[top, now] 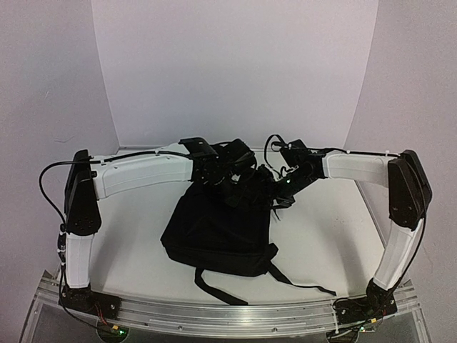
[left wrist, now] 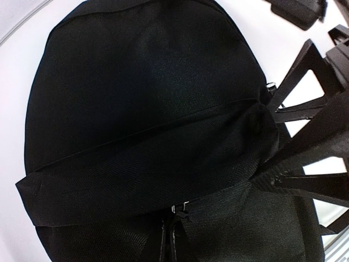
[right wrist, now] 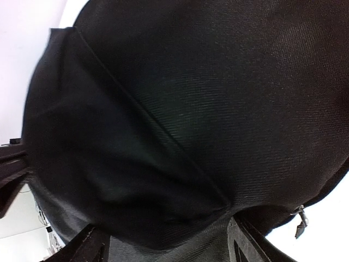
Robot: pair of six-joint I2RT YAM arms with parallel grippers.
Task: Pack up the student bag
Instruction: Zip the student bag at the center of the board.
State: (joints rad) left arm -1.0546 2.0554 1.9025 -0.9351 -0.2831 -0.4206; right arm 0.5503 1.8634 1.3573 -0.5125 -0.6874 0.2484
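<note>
Student bag (top: 218, 229), soft and black, lying flat with white table (top: 335, 236) beneath it, straps trailing off its near end. At the bag's far end, left gripper (left wrist: 264, 142), jaws pressed together at the bag's zipper pull. Just right of that, also at the bag's far end, right gripper (right wrist: 166, 240), jaws spread apart, black fabric bulging between them.

Smooth white moulded shells are covering the links of the left arm (top: 143, 175) and the right arm (top: 357, 168), with blocky black housings sitting at each joint. Thin black cables (top: 46, 179) are running alongside them. Small green lights (top: 118, 331) are glowing at the bases. The right gripper is showing black plastic fingers (left wrist: 322, 136) with triangular open-truss cut-outs.
</note>
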